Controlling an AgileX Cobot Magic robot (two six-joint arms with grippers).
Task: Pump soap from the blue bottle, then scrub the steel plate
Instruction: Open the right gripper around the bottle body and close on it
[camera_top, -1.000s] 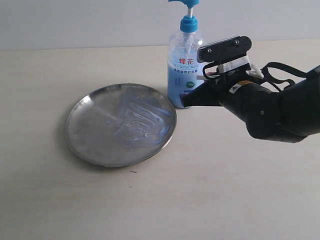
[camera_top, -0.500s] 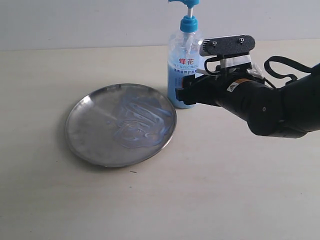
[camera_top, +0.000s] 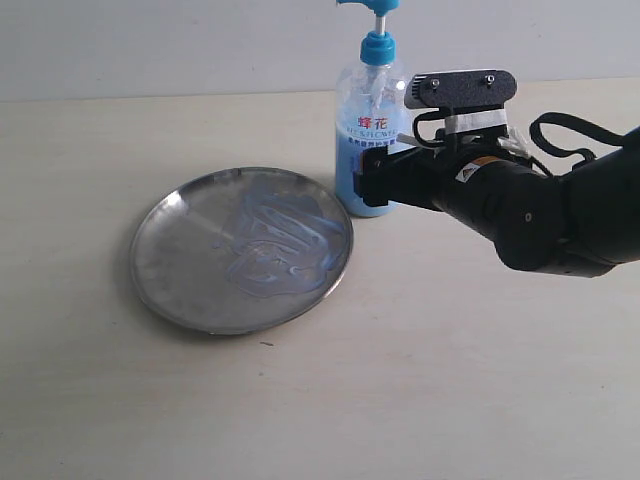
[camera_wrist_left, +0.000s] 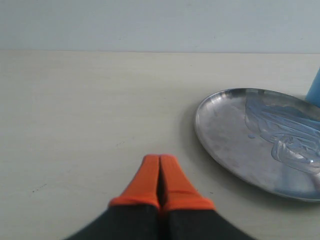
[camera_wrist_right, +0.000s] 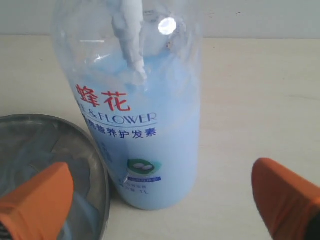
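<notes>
My left hand (camera_wrist_left: 160, 161) has its orange tips pressed together, low over the bench (camera_top: 80, 150). Next comes the steel plate (camera_top: 165, 262), smeared with pale soap (camera_top: 275, 240). Just beside its rim stands the blue bottle (camera_top: 365, 110), its label reading 蜂花 and "FLOWER". My right hand (camera_top: 376, 186) is spread apart around the bottle's base, not gripping it.

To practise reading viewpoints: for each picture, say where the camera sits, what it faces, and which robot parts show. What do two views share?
Exterior: off the arms, raised, looking down on the pale table, the round shiny steel plate and the tall clear blue-capped pump bottle; the right gripper and its arm show.
Left wrist: low behind the shut left gripper, facing the plate.
Right wrist: behind the open right gripper, facing the bottle between its orange fingertips.
Shared: both wrist views show the plate.
</notes>
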